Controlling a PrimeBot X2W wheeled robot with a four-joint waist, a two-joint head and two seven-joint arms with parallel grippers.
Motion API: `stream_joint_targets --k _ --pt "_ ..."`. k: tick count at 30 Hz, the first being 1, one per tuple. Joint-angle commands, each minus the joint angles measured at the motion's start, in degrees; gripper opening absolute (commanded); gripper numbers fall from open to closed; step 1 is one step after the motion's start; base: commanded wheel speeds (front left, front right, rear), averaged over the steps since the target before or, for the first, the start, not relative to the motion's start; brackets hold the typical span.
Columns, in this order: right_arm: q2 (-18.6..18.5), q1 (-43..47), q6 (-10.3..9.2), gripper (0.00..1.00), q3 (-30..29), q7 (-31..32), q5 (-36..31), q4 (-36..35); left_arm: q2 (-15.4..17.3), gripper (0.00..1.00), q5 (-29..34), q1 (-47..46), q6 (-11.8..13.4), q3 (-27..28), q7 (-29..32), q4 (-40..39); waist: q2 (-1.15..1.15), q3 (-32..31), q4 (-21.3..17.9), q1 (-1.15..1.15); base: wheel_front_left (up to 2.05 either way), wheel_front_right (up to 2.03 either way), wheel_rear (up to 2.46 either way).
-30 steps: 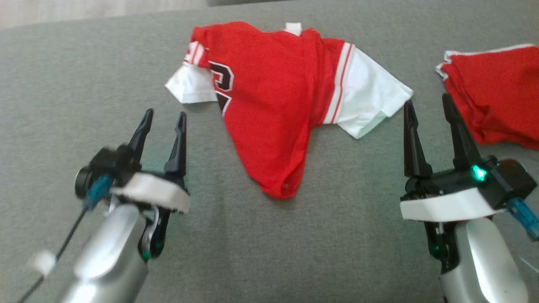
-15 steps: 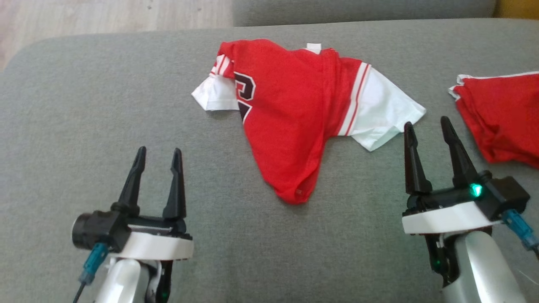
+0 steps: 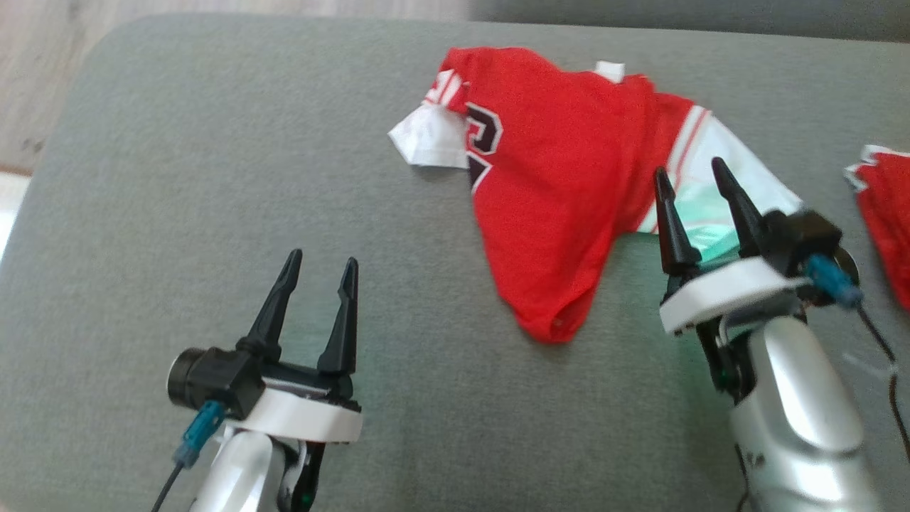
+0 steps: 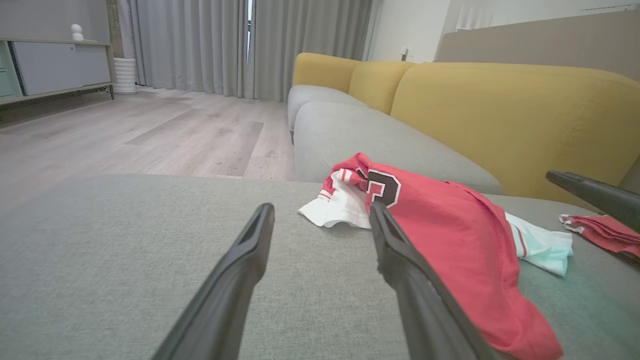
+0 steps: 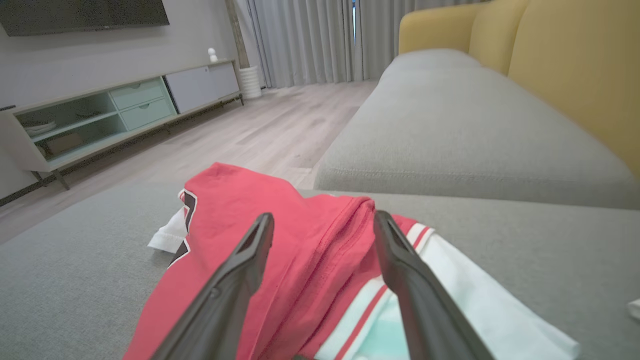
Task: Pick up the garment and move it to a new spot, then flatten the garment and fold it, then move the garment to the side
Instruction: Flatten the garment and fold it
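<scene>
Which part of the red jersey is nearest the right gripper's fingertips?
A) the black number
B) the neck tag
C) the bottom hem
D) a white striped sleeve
D: in the head view the open right gripper stands at the jersey's white striped sleeve.

The garment (image 3: 554,185) is red with white sleeves, red-and-white stripes at the shoulders and a dark numeral outlined in white. Under the garment is a plain grey cushion (image 3: 213,178). To its right lies a red cloth (image 3: 885,206) (white-edged), and behind it stands a mustard-yellow backrest (image 4: 500,115).
</scene>
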Motion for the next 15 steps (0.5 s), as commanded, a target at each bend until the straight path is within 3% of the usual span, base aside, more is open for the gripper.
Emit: stream_joint_targets --k 1,7,15 --pt "0.0 -2.0 -0.05 1.0 1.0 0.4 0.3 -0.9 0.1 1.0 0.2 -2.3 -0.1 1.4 -0.4 -1.4 0.0 1.0 1.2 0.0 0.0 0.0 0.0" --pt "0.0 -8.6 -0.05 1.0 -3.5 3.7 1.6 8.9 -0.4 1.0 0.1 -3.2 -0.4 0.9 -0.4 -0.7 0.0 3.3 3.6 0.0 0.0 0.0 0.0" --pt "0.0 -15.5 -0.05 1.0 -4.1 1.9 5.8 20.1 -0.7 1.0 0.0 -4.6 -0.5 -0.7 -0.4 0.1 0.0 5.2 5.1 0.0 0.0 0.0 0.0"
